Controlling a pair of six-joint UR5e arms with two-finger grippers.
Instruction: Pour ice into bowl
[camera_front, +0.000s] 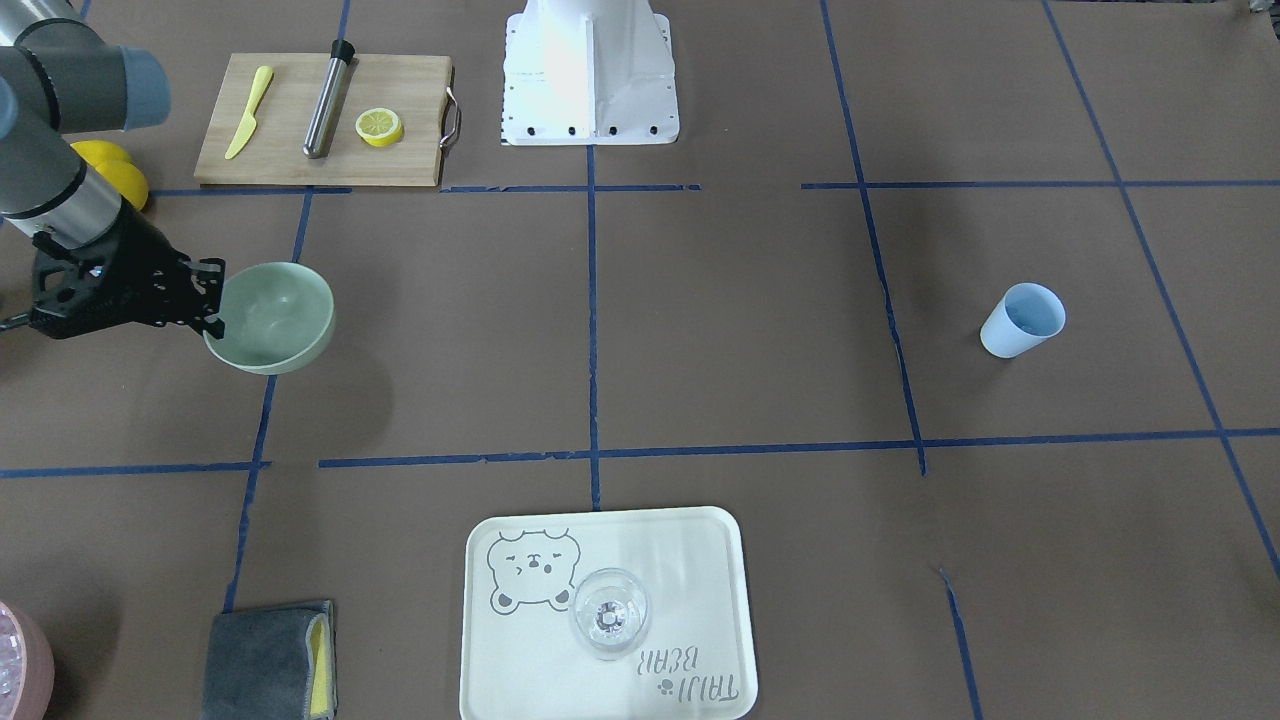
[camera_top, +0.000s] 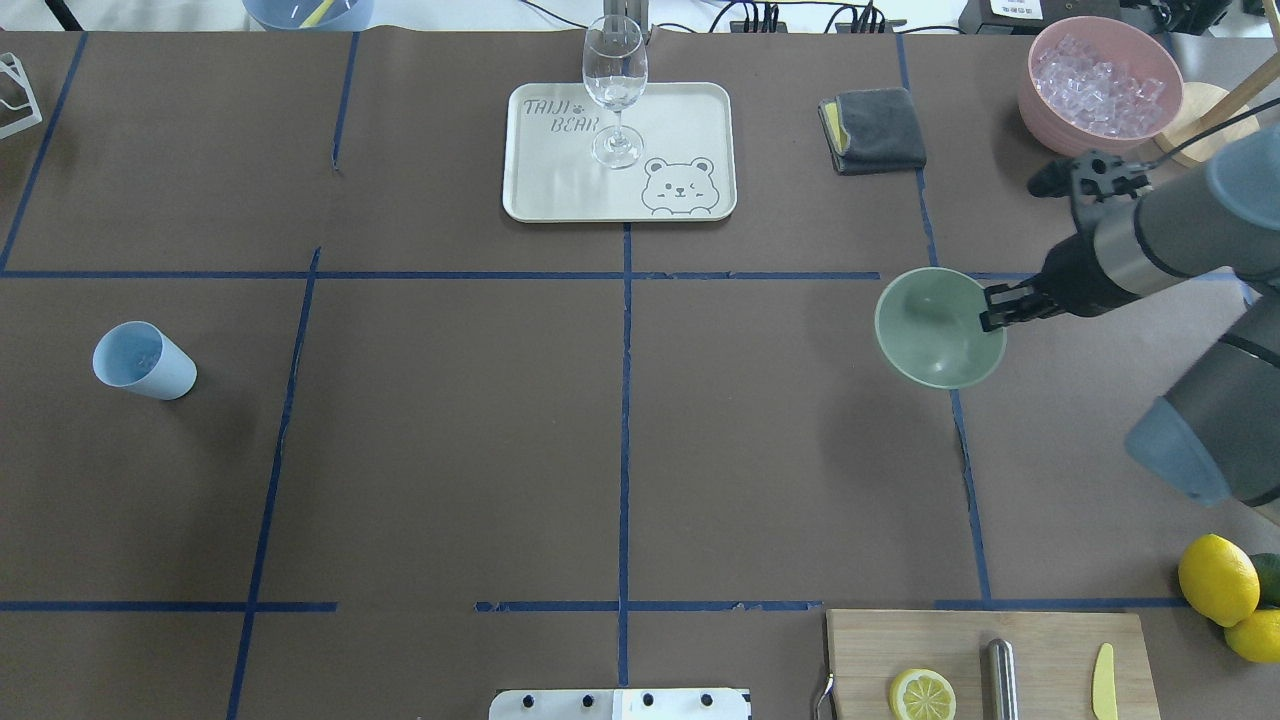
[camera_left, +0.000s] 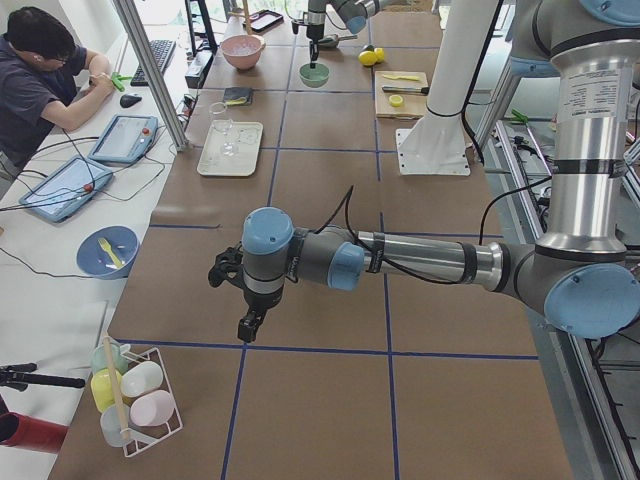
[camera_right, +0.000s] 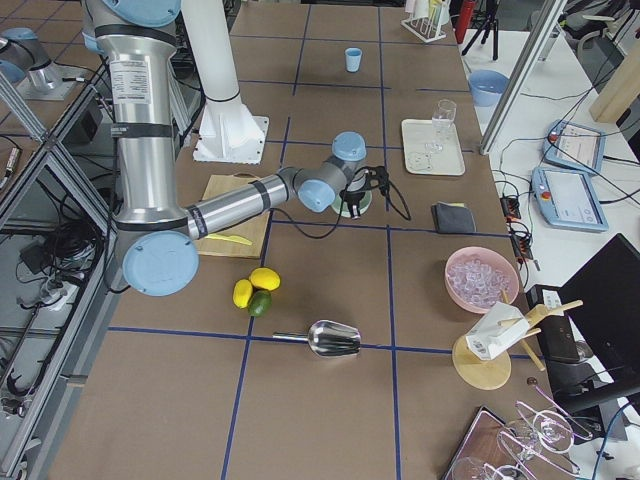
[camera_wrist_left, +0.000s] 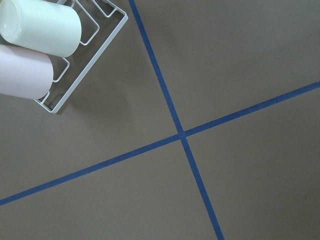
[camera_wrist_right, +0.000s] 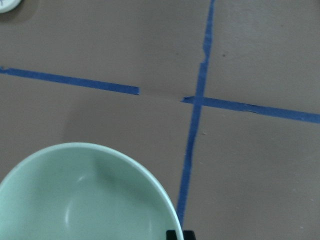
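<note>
The right gripper (camera_top: 993, 308) clamped the rim of the empty mint-green bowl (camera_top: 930, 335), with the pink container (camera_top: 1038, 112) near it on its far side holding the ice (camera_top: 1100, 75), while the left gripper (camera_left: 246, 328), well apart, was wide open.

Table (camera_top: 450, 450) w/ brown cover, blue tape grid. Tray (camera_top: 560, 190) 12 o'clock, cloth (camera_top: 880, 130) 1, pink container (camera_top: 1040, 110) 2, lemons (camera_top: 1217, 578) 4, board (camera_top: 1050, 640) 5, cup (camera_top: 143, 361) 9.
</note>
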